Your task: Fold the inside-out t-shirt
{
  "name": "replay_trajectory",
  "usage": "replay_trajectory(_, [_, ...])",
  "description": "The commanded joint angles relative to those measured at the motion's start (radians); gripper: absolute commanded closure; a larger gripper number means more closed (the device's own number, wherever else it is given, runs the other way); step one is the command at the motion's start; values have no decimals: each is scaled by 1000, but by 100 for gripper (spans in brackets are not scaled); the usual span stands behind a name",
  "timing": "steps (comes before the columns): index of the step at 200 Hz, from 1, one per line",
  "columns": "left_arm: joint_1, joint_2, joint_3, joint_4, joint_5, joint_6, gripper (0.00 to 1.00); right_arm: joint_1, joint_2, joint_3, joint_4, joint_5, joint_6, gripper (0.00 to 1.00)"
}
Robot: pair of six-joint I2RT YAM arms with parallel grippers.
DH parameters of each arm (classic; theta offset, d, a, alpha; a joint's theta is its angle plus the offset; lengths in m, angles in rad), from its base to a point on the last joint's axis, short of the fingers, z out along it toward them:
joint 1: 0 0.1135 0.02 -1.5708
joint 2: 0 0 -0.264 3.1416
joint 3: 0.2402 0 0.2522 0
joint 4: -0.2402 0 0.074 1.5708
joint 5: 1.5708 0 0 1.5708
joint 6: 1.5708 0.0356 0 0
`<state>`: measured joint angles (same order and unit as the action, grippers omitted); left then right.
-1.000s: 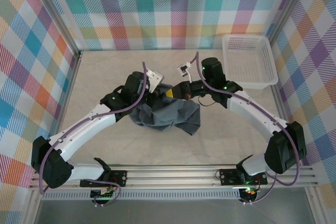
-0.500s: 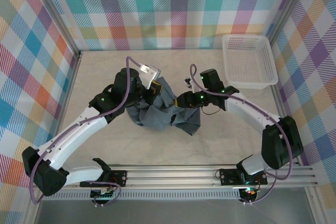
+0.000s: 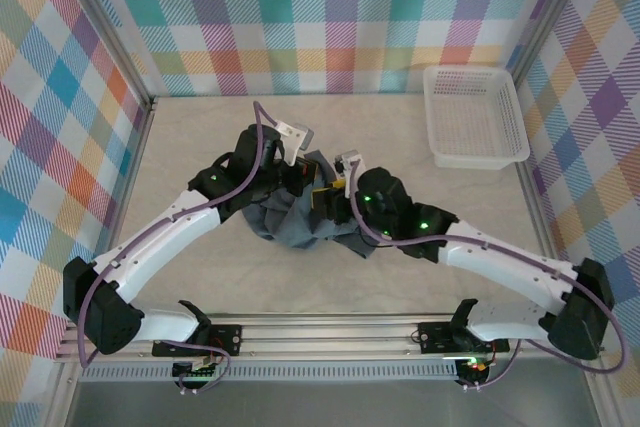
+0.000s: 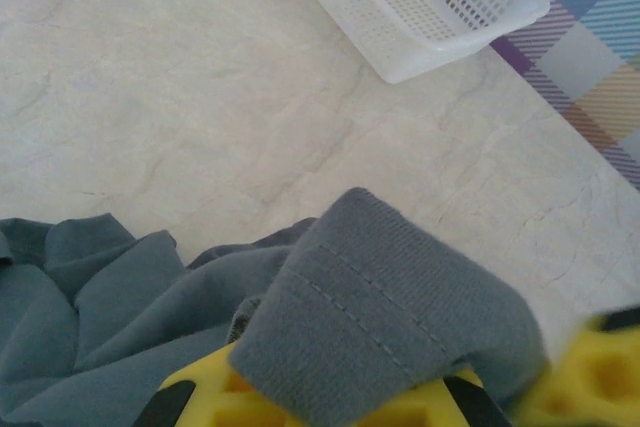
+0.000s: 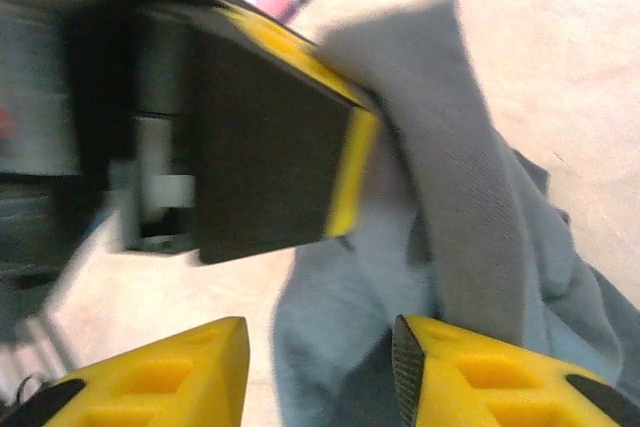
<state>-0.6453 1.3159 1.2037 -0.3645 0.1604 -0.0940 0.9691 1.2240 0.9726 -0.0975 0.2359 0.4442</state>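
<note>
Left wrist view: left gripper (image 4: 440, 392) pinching inside-out t-shirt (image 4: 380, 307) hem, bunched near middle of table (image 3: 180, 147); right gripper (image 5: 320, 367) spread, close beside.

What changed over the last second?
The right gripper opened, apparently letting go of the t-shirt, and its arm swung down toward the near edge. The shirt heap kept about the same width. The left gripper stayed shut on the shirt's hem, roughly where it was. The white basket has not moved.
</note>
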Motion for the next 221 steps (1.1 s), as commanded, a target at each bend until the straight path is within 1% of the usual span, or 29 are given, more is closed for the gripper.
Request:
replay_trajectory(1, [8, -9, 40, 1, 1, -32, 100, 1, 49, 32, 32, 120, 87, 51])
replay_trajectory(16, [7, -18, 36, 2, 0, -39, 100, -4, 88, 43, 54, 93, 53, 44])
replay_trajectory(49, [7, -17, 33, 10, 24, -40, 100, -67, 197, 135, -46, -33, 73, 43])
replay_trajectory(54, [7, -17, 31, 8, 22, -41, 100, -74, 207, 145, -47, -50, 66, 47])
replay_trajectory(60, [8, -16, 31, 7, 19, -40, 100, -80, 217, 151, -39, -76, 50, 56])
replay_trajectory(69, [8, -18, 26, 8, 12, -37, 100, -84, 221, 156, -27, -90, 38, 74])
replay_trajectory(78, [9, -23, 23, 4, 0, -35, 100, -87, 215, 154, -16, -107, 29, 87])
replay_trajectory(83, [10, -24, 22, 0, -11, -34, 100, -88, 209, 149, -7, -121, 22, 91])
replay_trajectory(91, [14, -28, 21, -15, -32, -29, 100, -92, 197, 141, -4, -148, 11, 94])
replay_trajectory(103, [31, -29, 22, -48, -79, -26, 100, -104, 167, 120, -1, -209, -5, 94])
replay_trajectory(112, [56, -29, 23, -70, -100, -31, 100, -116, 140, 97, 8, -267, -9, 93])
replay_trajectory(123, [95, -31, 17, -80, -78, -42, 100, -136, 105, 68, 25, -351, -5, 92])
replay_trajectory(140, [135, -31, 5, -67, -32, -52, 100, -157, 57, 27, 60, -454, 6, 94])
replay_trajectory(146, [139, -30, 4, -66, -29, -52, 100, -161, 45, 16, 68, -471, 6, 96])
replay_trajectory(153, [141, -27, 4, -69, -31, -50, 100, -166, 33, 7, 74, -492, 5, 100])
replay_trajectory(171, [150, -17, 8, -84, -55, -48, 100, -180, 9, -3, 77, -543, 13, 100])
replay_trajectory(188, [159, -13, 2, -95, -90, -43, 100, -191, -11, -19, 120, -622, 28, 100])
replay_trajectory(196, [166, -11, 0, -105, -113, -41, 100, -193, -21, -29, 140, -645, 33, 94])
replay_trajectory(201, [172, -7, -1, -114, -124, -41, 100, -194, -26, -35, 151, -655, 35, 92])
replay_trajectory(215, [191, -3, -6, -130, -126, -42, 100, -196, -39, -58, 185, -669, 40, 91])
replay_trajectory(221, [198, -2, -6, -135, -119, -42, 100, -198, -45, -67, 202, -678, 42, 94])
